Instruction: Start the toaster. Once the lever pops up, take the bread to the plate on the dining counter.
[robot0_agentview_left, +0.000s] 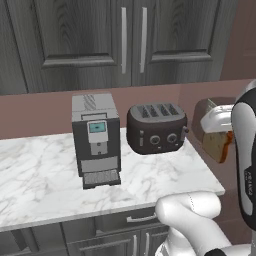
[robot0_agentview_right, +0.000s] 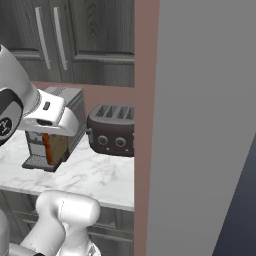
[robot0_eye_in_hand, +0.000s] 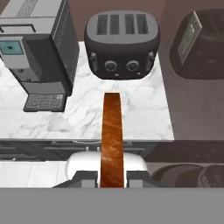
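Gripper (robot0_eye_in_hand: 112, 177) clamped on the bread (robot0_eye_in_hand: 112, 140), slice seen edge-on, running from between the finger tips up toward the toaster (robot0_eye_in_hand: 121, 43). Toaster sits at far side of marble worktop (robot0_eye_in_hand: 140, 113), two knobs facing the camera, four empty top slots. Grey coffee machine (robot0_eye_in_hand: 37, 48) stands left of the toaster, close beside it but apart.
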